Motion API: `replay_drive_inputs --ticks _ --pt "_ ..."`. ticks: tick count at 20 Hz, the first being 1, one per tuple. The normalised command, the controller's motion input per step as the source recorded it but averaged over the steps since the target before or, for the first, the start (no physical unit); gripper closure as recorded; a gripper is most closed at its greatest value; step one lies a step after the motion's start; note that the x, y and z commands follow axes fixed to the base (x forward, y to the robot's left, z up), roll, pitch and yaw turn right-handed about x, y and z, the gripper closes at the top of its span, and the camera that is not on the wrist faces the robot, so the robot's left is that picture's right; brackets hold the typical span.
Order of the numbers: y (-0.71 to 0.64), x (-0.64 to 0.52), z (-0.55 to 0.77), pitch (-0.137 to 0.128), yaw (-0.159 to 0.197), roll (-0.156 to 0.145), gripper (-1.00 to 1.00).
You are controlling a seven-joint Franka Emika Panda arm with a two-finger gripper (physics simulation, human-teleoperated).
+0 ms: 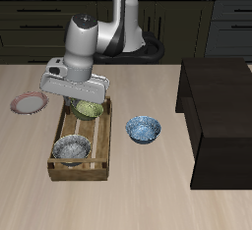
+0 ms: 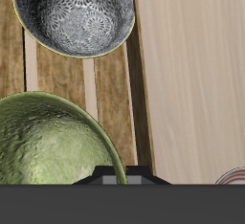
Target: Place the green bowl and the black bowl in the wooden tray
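Two bowls sit inside the wooden tray (image 1: 102, 155): the black bowl (image 1: 71, 149) at the end nearer the desk's (image 1: 148, 185) front edge, the green bowl (image 1: 89, 108) at the far end, directly under the claw (image 1: 87, 98). The fingertips are hidden by the arm's body outside but show at the bottom of the wrist view, on either side of the rim, yet I cannot tell whether the claw is spread or pinching the green bowl's rim. Risk, as I judge it: if still pinching, a lift would drag the bowl back out or tip it against the tray wall.
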Motion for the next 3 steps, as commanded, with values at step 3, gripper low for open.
replay_drive_inputs --ticks 3 --pt "0.09 0.06 -0.17 0.015 0.025 -0.019 1.0"
